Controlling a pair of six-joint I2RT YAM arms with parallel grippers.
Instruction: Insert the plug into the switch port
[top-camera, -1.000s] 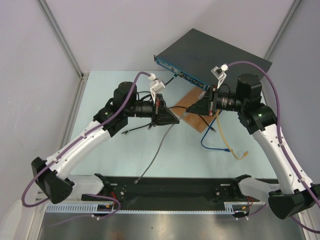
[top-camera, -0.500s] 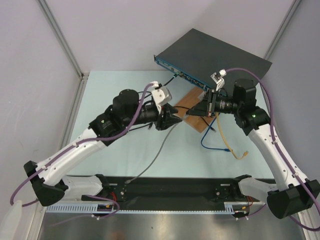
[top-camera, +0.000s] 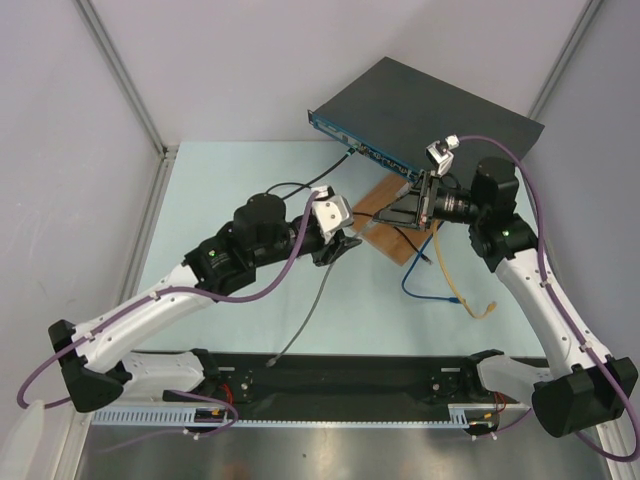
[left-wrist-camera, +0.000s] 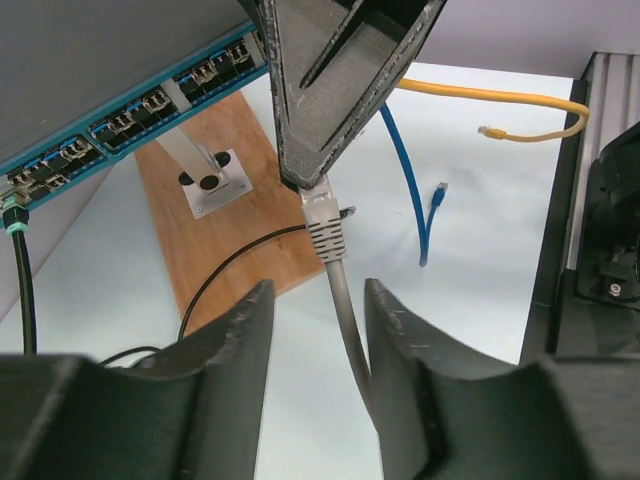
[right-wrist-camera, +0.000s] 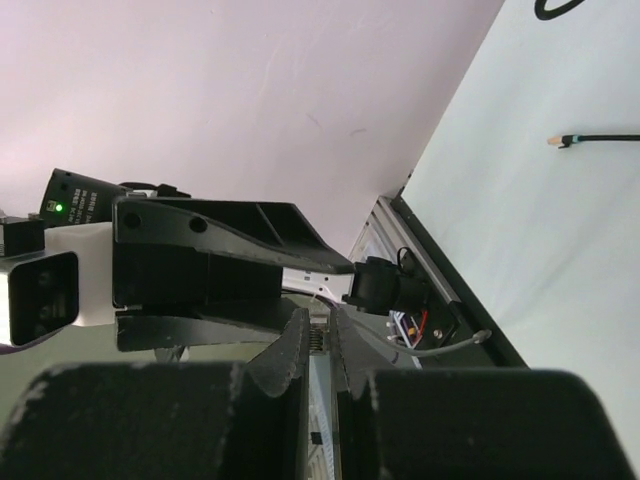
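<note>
The switch (top-camera: 430, 115) is a dark grey box at the back, its teal front face (left-wrist-camera: 130, 110) bearing a row of sockets. My right gripper (top-camera: 372, 228) reaches in from the right above the wooden board and is shut on the grey plug (left-wrist-camera: 322, 215); it comes down from the top of the left wrist view (left-wrist-camera: 300, 180). The plug's grey cable (top-camera: 310, 310) trails toward the near rail. My left gripper (left-wrist-camera: 318, 290) is open, its jaws on either side of the cable just below the plug, the cable lying against one finger. The plug is well short of the sockets.
A brown wooden board (left-wrist-camera: 220, 240) with a small metal bracket (left-wrist-camera: 205, 180) lies in front of the switch. A black cable (left-wrist-camera: 22, 290) is plugged into the switch's left end. A blue cable (top-camera: 420, 290) and a yellow cable (top-camera: 465, 300) lie loose at the right.
My left wrist has rolled and its arm has swung round, with its gripper staying by the plug. My right gripper has stayed about where it was.
</note>
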